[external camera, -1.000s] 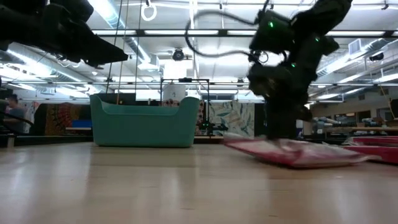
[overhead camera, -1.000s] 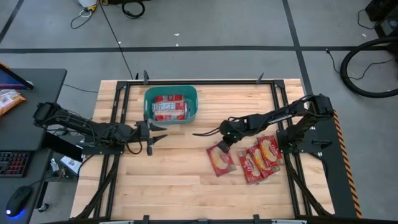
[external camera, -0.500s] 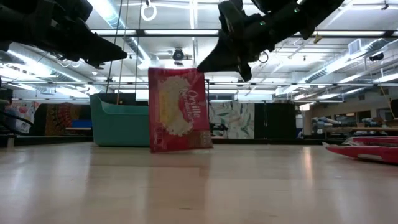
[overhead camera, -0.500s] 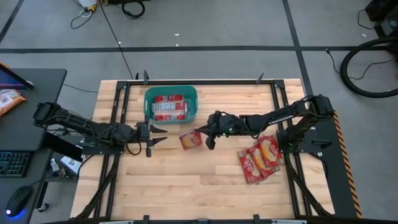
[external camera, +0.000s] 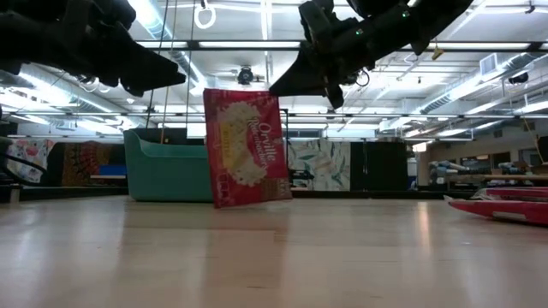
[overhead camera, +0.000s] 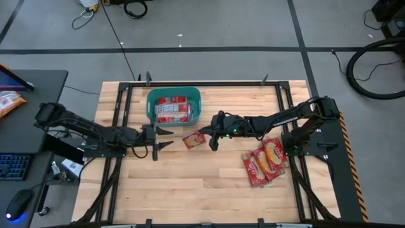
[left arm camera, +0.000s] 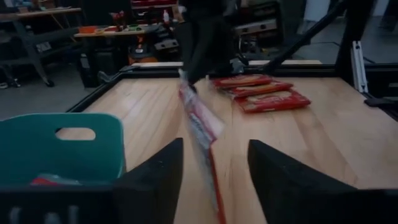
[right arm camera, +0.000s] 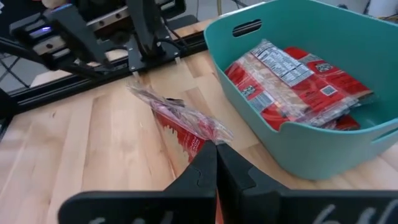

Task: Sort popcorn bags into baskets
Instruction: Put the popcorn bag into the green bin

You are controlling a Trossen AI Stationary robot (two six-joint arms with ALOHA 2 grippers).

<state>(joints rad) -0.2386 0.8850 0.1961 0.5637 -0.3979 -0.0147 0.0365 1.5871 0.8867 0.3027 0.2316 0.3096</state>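
My right gripper (overhead camera: 207, 135) is shut on a red popcorn bag (overhead camera: 192, 140) with a yellow picture, just in front of the teal basket (overhead camera: 150, 107). The bag hangs upright in the low view (external camera: 248, 150). The basket holds several red-and-white bags (right arm camera: 292, 81). My left gripper (overhead camera: 168, 139) is open and empty, level, a little to the left of the hanging bag, which shows ahead of its fingers in the left wrist view (left arm camera: 200, 127). Three more bags (overhead camera: 264, 161) lie flat at the right. My right gripper pinches the bag's crimped top edge (right arm camera: 210, 134) between its two shut fingers, near a corner (external camera: 276, 94). The fingers come slanting down from the table's right side. The bag hangs below them, slightly tilted. Whether its lower edge (external camera: 253, 202) touches the table, I cannot tell.
The basket stands at the far middle of the wooden table (overhead camera: 183, 183). Black frame rails (overhead camera: 123, 114) run along the table's left and right sides. A desk with a keyboard (overhead camera: 16, 166) and an orange snack bag (overhead camera: 9, 101) stands left of the table.
My right gripper has taken a bag from the table beside the flat bags at the right, lifted it and carried it left toward the basket. The bag, flat before, now hangs upright. My left gripper has shifted a little toward the bag.
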